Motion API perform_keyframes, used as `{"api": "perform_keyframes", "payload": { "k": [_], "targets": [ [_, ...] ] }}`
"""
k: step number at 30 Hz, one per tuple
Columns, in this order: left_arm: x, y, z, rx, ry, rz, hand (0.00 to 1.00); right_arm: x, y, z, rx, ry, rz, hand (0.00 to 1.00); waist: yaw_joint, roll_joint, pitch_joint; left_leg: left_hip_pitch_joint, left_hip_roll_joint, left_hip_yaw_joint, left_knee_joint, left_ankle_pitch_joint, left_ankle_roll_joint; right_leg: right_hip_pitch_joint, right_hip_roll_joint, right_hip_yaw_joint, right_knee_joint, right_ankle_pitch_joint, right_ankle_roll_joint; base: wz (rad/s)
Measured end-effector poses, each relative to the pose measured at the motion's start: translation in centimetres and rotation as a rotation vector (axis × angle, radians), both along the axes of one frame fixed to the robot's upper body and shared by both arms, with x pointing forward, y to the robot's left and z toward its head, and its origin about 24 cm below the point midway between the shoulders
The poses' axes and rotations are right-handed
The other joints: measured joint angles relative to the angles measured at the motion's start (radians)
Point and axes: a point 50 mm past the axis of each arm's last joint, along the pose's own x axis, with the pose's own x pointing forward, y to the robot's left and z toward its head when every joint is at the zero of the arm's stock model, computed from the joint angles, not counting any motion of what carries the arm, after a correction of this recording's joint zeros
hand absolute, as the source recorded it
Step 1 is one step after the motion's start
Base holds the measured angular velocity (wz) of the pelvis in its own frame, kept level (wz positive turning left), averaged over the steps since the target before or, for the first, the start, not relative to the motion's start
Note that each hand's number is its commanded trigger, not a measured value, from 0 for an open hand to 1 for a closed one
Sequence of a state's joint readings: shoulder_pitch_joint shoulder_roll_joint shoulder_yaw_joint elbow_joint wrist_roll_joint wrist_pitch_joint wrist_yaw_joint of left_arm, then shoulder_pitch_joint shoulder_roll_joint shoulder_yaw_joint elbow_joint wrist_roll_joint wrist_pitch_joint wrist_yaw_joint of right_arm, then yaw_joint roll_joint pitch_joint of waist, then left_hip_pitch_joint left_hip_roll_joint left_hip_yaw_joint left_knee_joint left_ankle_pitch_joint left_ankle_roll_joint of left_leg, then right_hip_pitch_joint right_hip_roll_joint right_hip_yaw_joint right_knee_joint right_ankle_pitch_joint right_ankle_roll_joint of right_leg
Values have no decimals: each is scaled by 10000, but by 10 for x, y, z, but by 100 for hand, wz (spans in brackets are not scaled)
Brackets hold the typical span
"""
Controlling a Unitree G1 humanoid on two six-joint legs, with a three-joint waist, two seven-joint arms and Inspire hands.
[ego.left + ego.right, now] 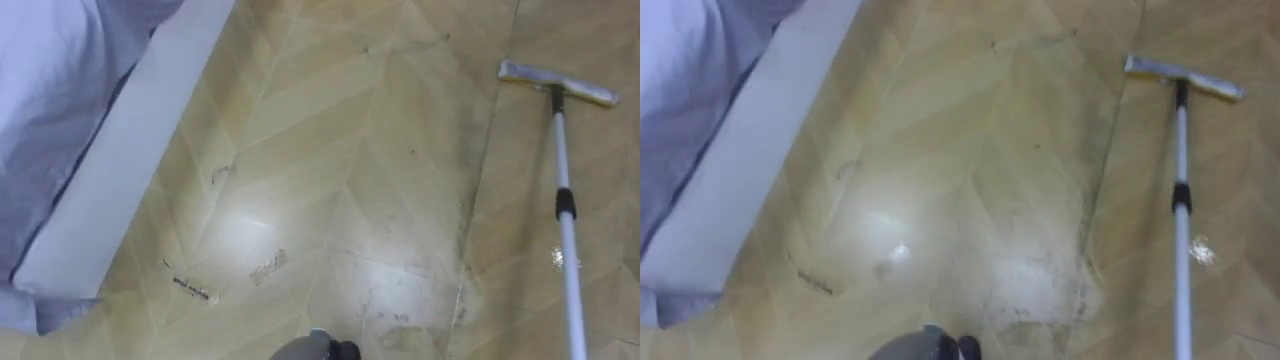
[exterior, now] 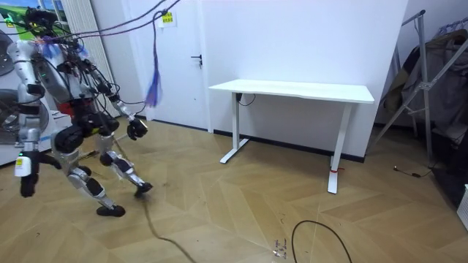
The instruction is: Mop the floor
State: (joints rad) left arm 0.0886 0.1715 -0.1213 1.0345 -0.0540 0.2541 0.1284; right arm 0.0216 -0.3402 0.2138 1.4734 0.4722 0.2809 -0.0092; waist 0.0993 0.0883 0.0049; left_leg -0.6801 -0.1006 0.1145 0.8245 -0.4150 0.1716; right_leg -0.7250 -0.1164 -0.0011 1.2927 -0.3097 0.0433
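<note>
Looking down, the eye views showed the mop (image 1: 561,160) at the right: flat head on the wood floor (image 1: 330,150) at upper right, pole running to the lower right edge. White board (image 1: 130,150) and pale sheet (image 1: 45,80) at left.

Room view: robot stood at the room view's left, knees bent, well apart from the white table (image 2: 292,91). Left hand (image 2: 136,129) was out front, right hand (image 2: 26,186) hung low. Couldn't tell either hand's grip.

Glossy wooden floor (image 1: 350,150), metal mop pole (image 1: 561,150)
</note>
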Motion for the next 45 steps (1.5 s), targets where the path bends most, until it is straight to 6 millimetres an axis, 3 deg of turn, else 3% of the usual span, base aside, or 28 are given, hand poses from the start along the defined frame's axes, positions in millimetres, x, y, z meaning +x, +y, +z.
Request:
{"api": "perform_keyframes", "payload": {
  "k": [3, 5, 7, 9, 10, 11, 12, 13, 14, 15, 16, 18, 19, 20, 21, 23, 25, 26, 27, 28, 29, 31, 33, 34, 35, 38, 42, 45],
  "targets": [
    [-1, -6, -2, -60, 88, -237, 0, -13, 19, -7, 281, 366, -51, 100, -178, 99, 31, 475, -3, -255, -342, -110, -109, -930, 298, -62, -1731, -311, -54, -22],
    [-4, -11, -3, -81, 208, -349, 0, -11, 26, -10, 437, 396, -35, 100, -200, -6, 45, 1050, 1, -354, -697, -288, -300, -779, 334, -316, -4409, -131, -283, -6],
    [-12, -10, -4, 135, 476, -241, 0, -2, 25, -9, 424, 433, 71, 100, -170, -131, 56, 1432, 103, -419, -453, -688, -486, -499, 381, -571, -4726, 109, -562, -6],
    [-16, -6, -4, 362, 718, -104, 0, 20, 20, -7, 318, 118, 263, 100, 25, -320, 119, 1370, 390, -384, 638, -841, -792, -240, 503, -718, -4331, -348, -833, -19],
    [-14, -2, -2, 483, 671, 134, 0, 39, 16, -3, 219, -159, 401, 100, 187, -519, 131, 760, 686, -310, 2127, -461, -1279, -220, 655, -750, -3924, -628, -1072, -19],
    [-13, 2, -1, 560, 574, 464, 0, 61, 10, 2, 84, -530, 557, 100, 386, -800, 137, 44, 887, -322, 3684, 375, -1579, -236, 748, -737, -3456, -969, -1246, -17],
    [-13, 4, -1, 596, 537, 637, 0, 74, 7, 5, 21, -804, 719, 100, 433, -968, 133, -284, 906, -354, 4350, 937, -1651, -239, 758, -721, -3231, -1145, -1306, -10],
    [-13, 7, 0, 658, 457, 926, 0, 104, 3, 12, -93, -1586, 1028, 100, 481, -1321, 157, -896, 945, -374, 5332, 2212, -1765, -215, 767, -678, -2943, -1422, -1382, 4],
    [-13, 8, 1, 639, 407, 1001, 0, 135, 0, 22, -162, -2542, 1176, 100, 488, -1516, 188, -1460, 961, -451, 6083, 3188, -1924, -114, 889, -682, -2811, -1612, -1450, 8],
    [-13, 9, 1, 628, 390, 993, 0, 147, -2, 27, -205, -2980, 1248, 100, 488, -1565, 197, -1732, 993, -501, 6406, 3238, -1968, -64, 966, -686, -2768, -1724, -1472, 0],
    [-12, 9, 2, 602, 295, 935, 0, 169, -2, 35, -208, -3847, 1419, 100, 614, -1629, 223, -2229, 1187, -510, 6584, 3098, -1802, 95, 1143, -700, -2733, -1839, -1471, -24],
    [-18, 8, 2, 509, 335, 829, 0, 193, 2, 45, 54, -4676, 1439, 100, 964, -1840, 296, -2616, 1235, -488, 5521, 2553, -1664, 469, 1187, -713, -2755, -2076, -1574, -23],
    [-22, 7, 1, 441, 390, 713, 0, 195, 3, 46, 252, -4754, 1238, 100, 1011, -1794, 308, -2523, 1215, -480, 3761, 2188, -1738, 843, 1186, -774, -2907, -2266, -1496, 15],
    [-24, 7, 1, 392, 399, 639, 0, 191, 3, 44, 348, -4716, 1098, 100, 998, -1658, 332, -2232, 1241, -469, 1725, 2059, -1735, 1244, 1186, -845, -3138, -2468, -1395, 23],
    [-23, 8, 1, 359, 373, 628, 0, 189, 3, 43, 383, -4672, 1041, 100, 993, -1635, 319, -2102, 1234, -463, 914, 2033, -1683, 1410, 1174, -836, -3252, -2552, -1333, 26],
    [-25, 8, 0, 147, 554, 550, 0, 164, -3, 34, 386, -4158, 746, 100, 917, -1536, 218, -1617, 996, -183, 271, 1724, -905, 2040, 863, -855, -3846, -2702, -885, 26],
    [-22, 7, -1, 110, 560, 359, 0, 135, -7, 24, 346, -3616, 442, 100, 904, -1317, 195, -1130, 638, -65, 156, 1371, -467, 2353, 564, -754, -3706, -2622, -604, 17],
    [-18, 6, 0, 154, 384, 254, 0, 111, -9, 18, 263, -3050, 292, 100, 825, -1196, 133, -851, 356, 26, 49, 1214, -250, 2247, 328, -614, -3119, -2338, -136, 21],
    [-15, 6, 0, 191, 277, 206, 0, 97, -11, 15, 212, -2663, 249, 100, 774, -1126, 108, -695, 248, 81, 5, 1111, -149, 2126, 233, -508, -2688, -2089, -3, 26],
    [-9, 5, 1, 221, 50, 132, 0, 73, -13, 11, 59, -1952, 57, 100, 669, -908, 88, -426, 74, 57, -29, 909, -35, 1920, 123, -274, -1918, -1560, 105, 19],
    [-5, 4, 1, 224, -186, 110, 0, 50, -12, 8, -123, -1294, -46, 100, 566, -716, 42, -152, -2, 27, -203, 778, 33, 1602, 130, -63, -1502, -1319, 154, 9],
    [0, 4, 2, 362, -384, 205, 0, 34, -5, 3, -285, -651, 208, 100, 394, -527, 43, 259, 10, 22, -744, 788, 13, 879, 130, -11, -1712, -1322, 151, -12],
    [-2, 4, 2, 581, -247, 84, 0, 23, 10, -4, -138, -224, 463, 100, 87, -477, 10, 779, 37, -40, -1325, 838, -66, 667, 122, -42, -3358, -1193, 43, -9],
    [-2, 4, 2, 616, -210, 39, 0, 16, 20, -8, 65, -51, 397, 100, -86, -585, 50, 1183, 27, -32, -1700, 867, -119, 851, 135, -66, -4819, -715, -28, 6],
    [-3, 2, 1, 574, -155, 21, 0, 10, 26, -10, 226, 46, 308, 100, -243, -607, 70, 1552, 16, -95, -1980, 846, -208, 1080, 184, -144, -5729, 124, -75, 7],
    [-5, -13, -3, 118, -49, 524, 0, 6, 30, -11, 360, 154, 308, 100, -252, -567, 42, 2493, 272, -332, -3081, 1033, -520, 2172, 585, -364, -7236, 541, -276, -16],
    [-9, -13, -3, 88, 70, 640, 0, 4, 39, -14, 763, 303, 316, 100, -408, -816, 91, 3802, 450, -390, -4187, 1253, -719, 3413, 793, -491, -8173, 640, -436, -2],
    [-17, -9, -5, 194, 344, 821, 0, 4, 40, -14, 941, 367, 462, 100, -368, -909, 49, 4768, 597, -488, -4778, 1332, -858, 4400, 994, -602, -8847, 713, -555, -1]
  ]
}}
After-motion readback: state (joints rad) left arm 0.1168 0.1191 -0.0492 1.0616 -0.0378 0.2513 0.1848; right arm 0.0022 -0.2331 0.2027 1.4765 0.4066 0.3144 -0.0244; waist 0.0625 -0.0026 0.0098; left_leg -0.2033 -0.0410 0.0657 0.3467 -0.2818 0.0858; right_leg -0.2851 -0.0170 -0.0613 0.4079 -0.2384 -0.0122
